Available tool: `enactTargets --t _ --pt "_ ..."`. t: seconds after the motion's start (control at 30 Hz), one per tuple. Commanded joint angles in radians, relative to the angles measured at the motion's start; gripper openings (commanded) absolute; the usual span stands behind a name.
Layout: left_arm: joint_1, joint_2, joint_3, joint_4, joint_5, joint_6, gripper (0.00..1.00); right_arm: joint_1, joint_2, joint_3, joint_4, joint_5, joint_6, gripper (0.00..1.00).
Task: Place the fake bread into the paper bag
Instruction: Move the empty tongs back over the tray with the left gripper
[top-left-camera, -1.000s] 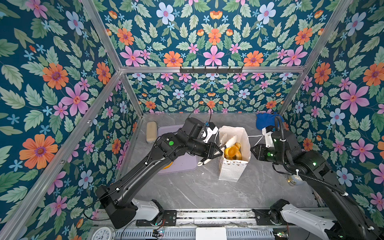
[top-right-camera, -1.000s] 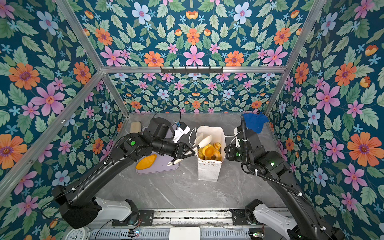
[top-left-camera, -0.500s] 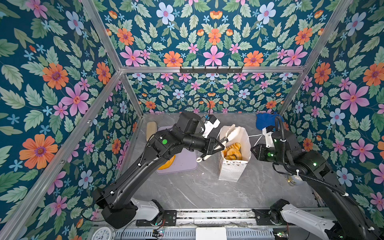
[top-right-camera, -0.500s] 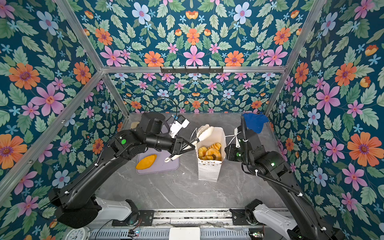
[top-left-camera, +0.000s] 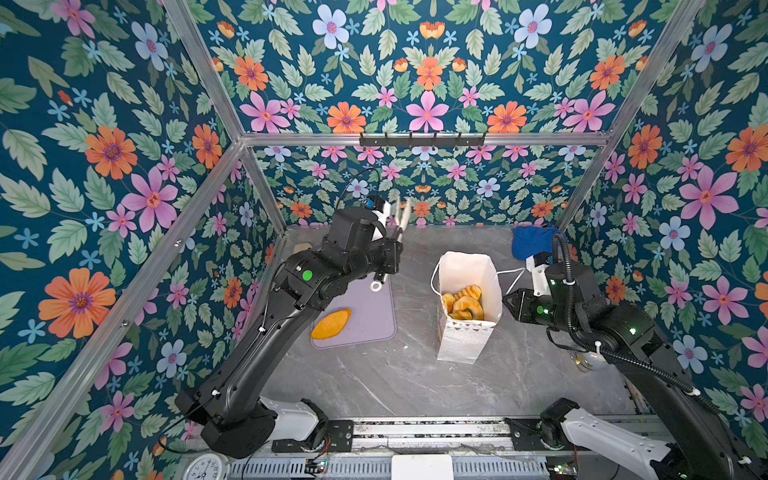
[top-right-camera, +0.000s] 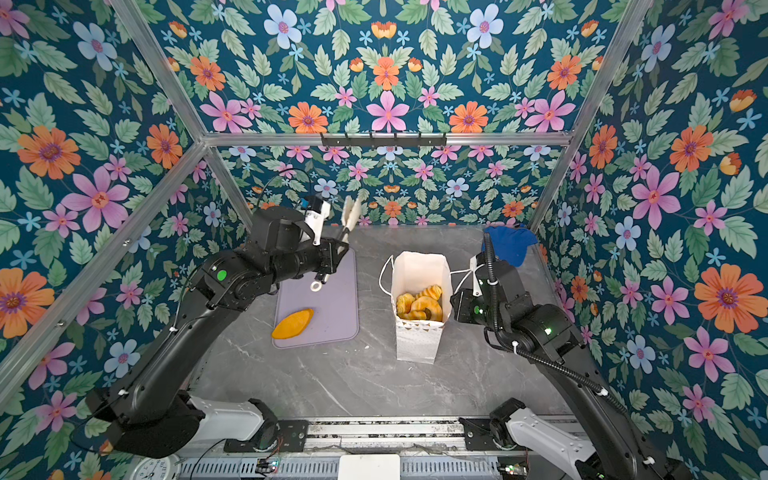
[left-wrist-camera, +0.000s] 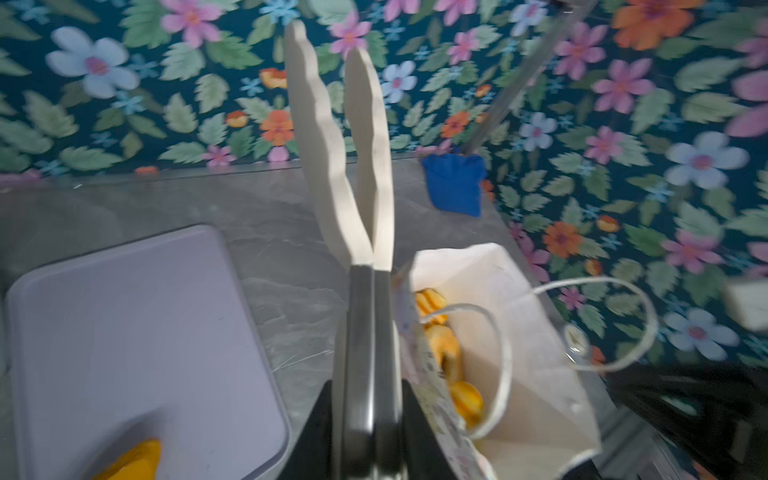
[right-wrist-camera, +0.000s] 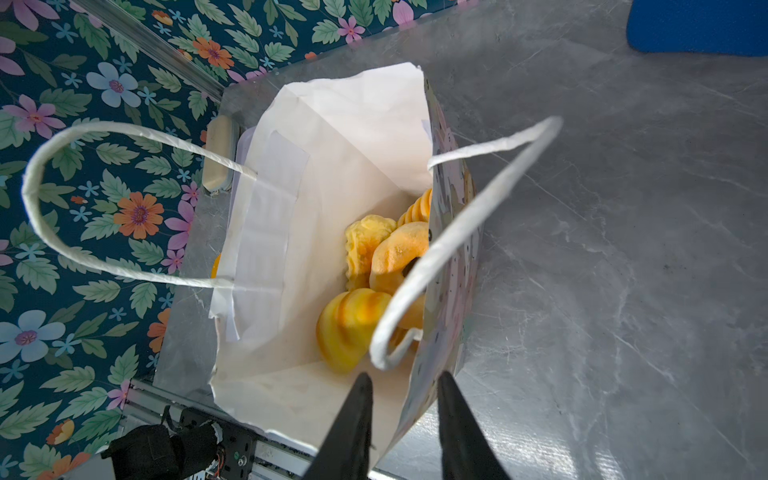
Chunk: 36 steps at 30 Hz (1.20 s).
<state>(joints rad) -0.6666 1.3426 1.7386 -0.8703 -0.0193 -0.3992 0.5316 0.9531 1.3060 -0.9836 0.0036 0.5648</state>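
Item: fake bread (top-left-camera: 331, 323) (oval, slantwise) lay below and nearer you than your left jaws, which clamped tongs (top-left-camera: 401, 216); right jaws gaped astride paper bag (top-left-camera: 465, 345).

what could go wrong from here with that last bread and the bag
1. The last bread lies at the edge of the purple board; the raised tongs may push it off instead of gripping it.
2. A cord handle loops over the paper bag mouth on the tongs' side and might snag them.
3. The right fingers straddle the bag wall with a gap, so a bump may tip it.
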Motion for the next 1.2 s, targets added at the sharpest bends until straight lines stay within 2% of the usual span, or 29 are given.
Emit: enactTargets --t 0.0,0.13,0.4,0.6,0.73,0.83,0.93,1.07,1.17 --pt "0.096 -0.055 -0.098 -0.03 -0.09 -0.077 0.17 0.001 -0.003 -0.004 -0.007 0.01 -0.002 0.29" --pt "0.232 -0.132 -0.262 -0.032 -0.037 -0.121 0.19 0.0 -0.002 -0.011 0.004 0.005 -0.003 0.29" --pt "0.285 -0.226 -0.537 -0.029 0.023 -0.191 0.21 0.0 0.011 -0.016 0.029 -0.014 -0.006 0.29" --pt "0.41 -0.301 -0.72 0.016 0.196 -0.21 0.21 0.0 0.005 -0.03 0.043 -0.022 -0.009 0.29" --pt "0.508 -0.332 -0.815 0.106 0.338 -0.209 0.2 0.001 -0.004 -0.043 0.051 -0.025 -0.012 0.29" --pt "0.507 -0.331 -0.807 0.108 0.366 -0.197 0.2 0.001 -0.01 -0.051 0.049 -0.019 -0.017 0.29" --pt "0.48 -0.29 -0.76 0.036 0.345 -0.163 0.21 0.001 -0.014 -0.057 0.056 -0.017 -0.02 0.29" --pt "0.299 -0.189 -0.669 -0.089 0.155 -0.167 0.22 0.001 -0.004 -0.055 0.065 -0.022 -0.022 0.29" --pt "0.216 -0.112 -0.619 -0.171 0.046 -0.18 0.2 0.0 -0.003 -0.054 0.066 -0.025 -0.022 0.29"
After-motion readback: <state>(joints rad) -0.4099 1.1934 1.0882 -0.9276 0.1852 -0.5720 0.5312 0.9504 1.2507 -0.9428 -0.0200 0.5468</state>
